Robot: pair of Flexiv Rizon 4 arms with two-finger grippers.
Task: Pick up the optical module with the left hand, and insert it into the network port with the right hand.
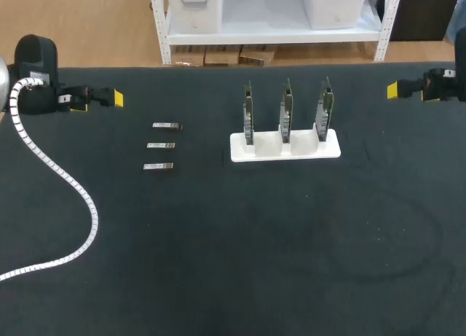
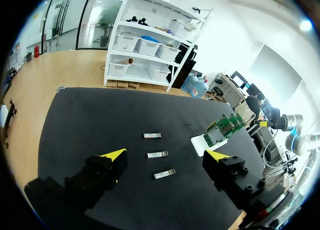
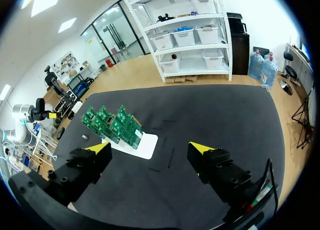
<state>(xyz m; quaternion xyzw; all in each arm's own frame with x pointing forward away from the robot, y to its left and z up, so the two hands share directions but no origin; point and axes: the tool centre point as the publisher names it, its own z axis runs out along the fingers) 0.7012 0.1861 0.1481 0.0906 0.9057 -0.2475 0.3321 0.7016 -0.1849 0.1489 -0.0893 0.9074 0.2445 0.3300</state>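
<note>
Three small silver optical modules lie in a column on the black table: far, middle, near; the left wrist view shows them ahead of the fingers. A white stand holds three upright green network cards, also in the right wrist view. My left gripper hangs open at the far left edge, well away from the modules. At the far right edge my right gripper is open and empty.
A white corrugated cable trails from my left arm across the table's left side. The black tabletop is bare in front of the stand.
</note>
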